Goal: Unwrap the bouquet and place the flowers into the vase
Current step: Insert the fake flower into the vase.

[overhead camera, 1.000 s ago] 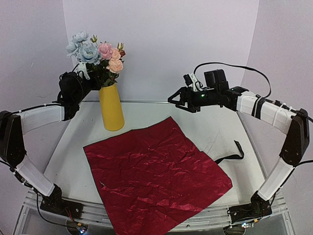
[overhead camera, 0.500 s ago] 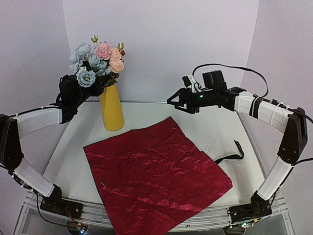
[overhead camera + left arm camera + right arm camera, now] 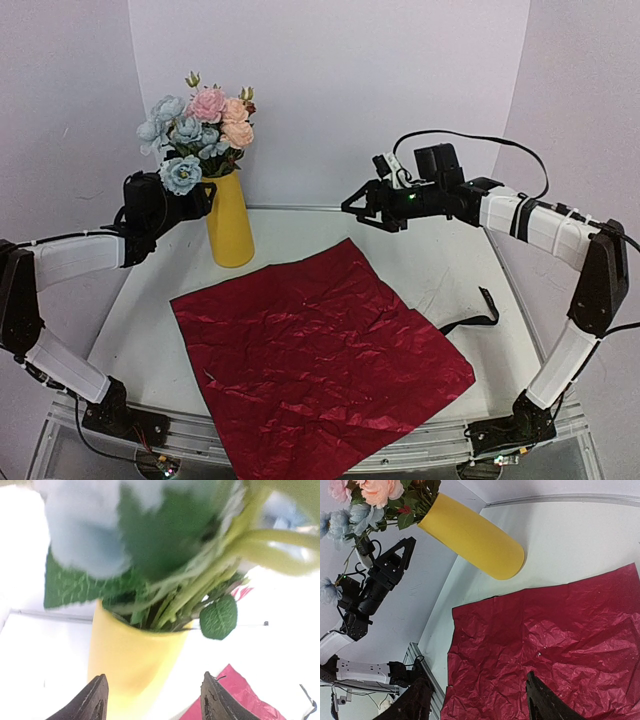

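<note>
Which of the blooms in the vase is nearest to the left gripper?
The pale blue bloom hanging lowest, beside the mouth of the vase; all the others sit higher up.

Yellow vase upright near the far-left corner of the table, flowers standing in it: blue, pink and peach blooms, green leaves. Left gripper in the air just beside the vase's neck on its left side, under a blue bloom; jaw spread unclear from here. Red crinkled paper lies flat across the table's middle, its near side overhanging the near edge. Black ribbon lies just beside the paper, toward the right edge. Right gripper raised toward the far edge, fingers apart, empty.
</note>
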Tool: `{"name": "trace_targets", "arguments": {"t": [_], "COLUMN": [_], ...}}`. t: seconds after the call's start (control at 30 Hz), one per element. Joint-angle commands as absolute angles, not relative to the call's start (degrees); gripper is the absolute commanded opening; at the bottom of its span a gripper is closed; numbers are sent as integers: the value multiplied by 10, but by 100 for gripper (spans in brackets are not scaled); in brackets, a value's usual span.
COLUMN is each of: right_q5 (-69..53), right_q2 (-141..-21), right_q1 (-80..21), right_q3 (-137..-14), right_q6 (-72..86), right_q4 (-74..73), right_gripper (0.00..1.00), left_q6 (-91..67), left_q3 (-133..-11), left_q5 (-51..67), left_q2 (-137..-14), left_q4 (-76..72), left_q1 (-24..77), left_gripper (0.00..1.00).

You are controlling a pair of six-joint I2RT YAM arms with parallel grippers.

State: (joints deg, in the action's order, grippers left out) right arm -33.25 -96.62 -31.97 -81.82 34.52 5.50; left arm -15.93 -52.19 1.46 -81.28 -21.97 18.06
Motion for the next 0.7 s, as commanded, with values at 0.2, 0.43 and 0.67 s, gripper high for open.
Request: {"name": "trace_targets", "arguments": {"t": [0.2, 0.43, 0.67], "right_q5": [-350, -353, -315], "right_q2": [-959, -955, -922], "right_q1": [-312, -307, -296], "right_q3": [-823, -818, -789], "right_q6": [342, 336, 332], "right_q4": [60, 60, 56], "right_gripper": [66, 66, 82], "left_q6": [-203, -232, -247], "left_q3": [-516, -500, -499], "left_q5": [29, 21, -34], "left_q2": [-790, -772, -749], "left_q4": [-175, -155, -42], "left_q1": [181, 180, 181], "left_gripper": [72, 89, 96]}}
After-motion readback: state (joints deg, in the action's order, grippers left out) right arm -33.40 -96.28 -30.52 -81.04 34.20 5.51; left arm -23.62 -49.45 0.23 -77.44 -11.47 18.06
